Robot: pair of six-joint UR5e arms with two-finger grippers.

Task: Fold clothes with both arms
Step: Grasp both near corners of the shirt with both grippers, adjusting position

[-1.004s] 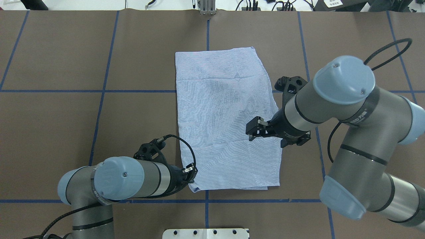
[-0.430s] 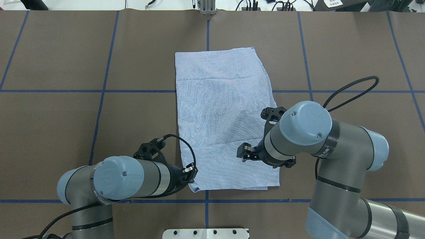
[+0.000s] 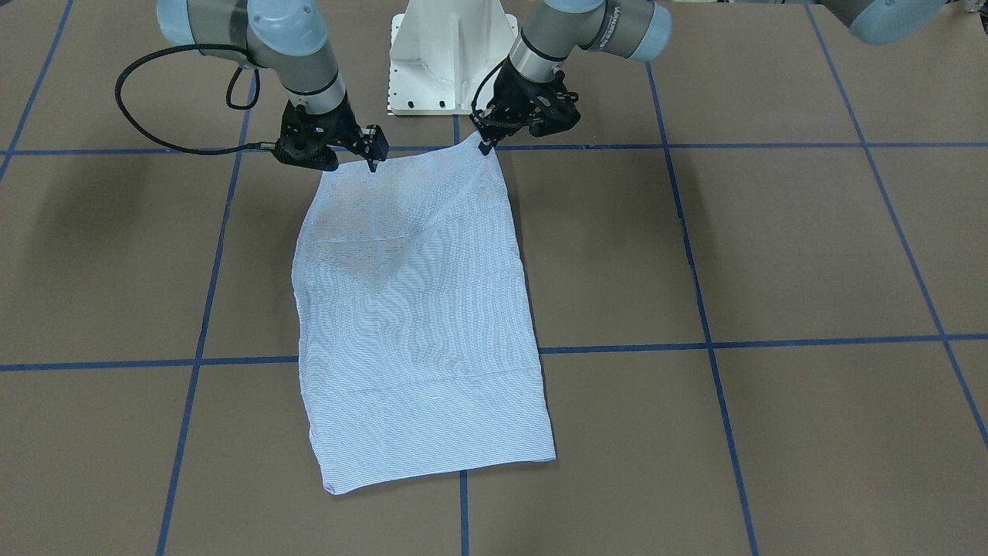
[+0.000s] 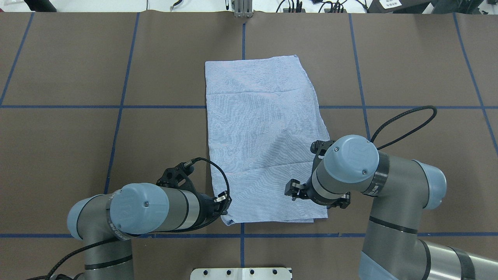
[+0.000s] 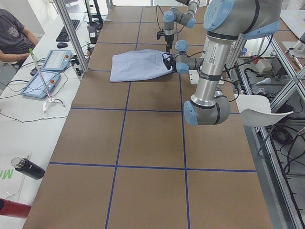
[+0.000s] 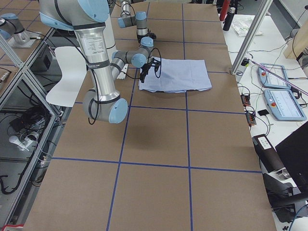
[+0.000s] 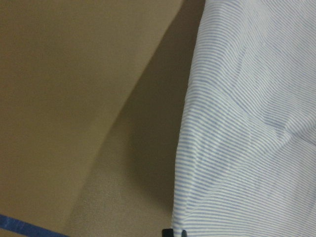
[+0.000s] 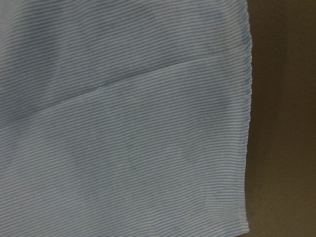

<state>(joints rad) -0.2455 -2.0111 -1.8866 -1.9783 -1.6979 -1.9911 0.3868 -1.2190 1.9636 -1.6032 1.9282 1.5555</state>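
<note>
Item, shirt: lay flat mid-counter, its hem towards the robot-side edge.
Item, left pincer: I kept it clamped on the shirt corner.
Item, right pincer: I moved it towards that edge, over the other corner; spread, cannot tell. Second grip judged next.

No legible text or labels

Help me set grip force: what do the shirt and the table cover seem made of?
Shirt: thin woven cloth, likely cotton or a blend, matte; fine stripes and soft creases show. Table cover: brown matte sheet, seemingly paper or card; it lies flat with no sheen.
</note>
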